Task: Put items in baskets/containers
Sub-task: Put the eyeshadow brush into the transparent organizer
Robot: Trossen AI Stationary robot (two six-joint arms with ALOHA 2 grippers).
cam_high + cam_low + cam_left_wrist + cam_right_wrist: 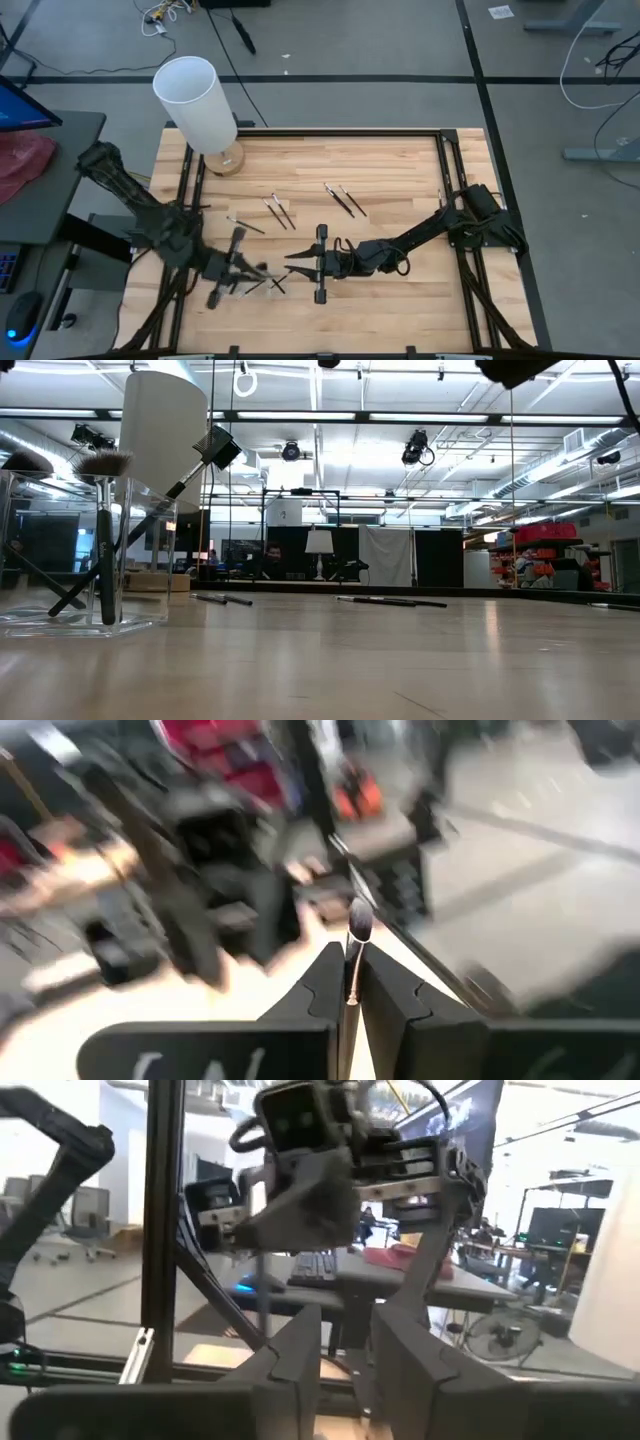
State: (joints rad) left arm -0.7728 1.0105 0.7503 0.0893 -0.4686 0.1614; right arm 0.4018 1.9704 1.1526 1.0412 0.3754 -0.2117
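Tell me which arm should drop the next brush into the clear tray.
Left, probably. The left gripper is already shut on a brush, close by the clear tray. The right gripper hovers beside it, apparently holding nothing.

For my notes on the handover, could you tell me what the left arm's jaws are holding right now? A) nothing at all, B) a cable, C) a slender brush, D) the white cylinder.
C: in the left wrist view the left gripper has its jaws closed on a slender brush, whose tufted tip sticks out beyond them.
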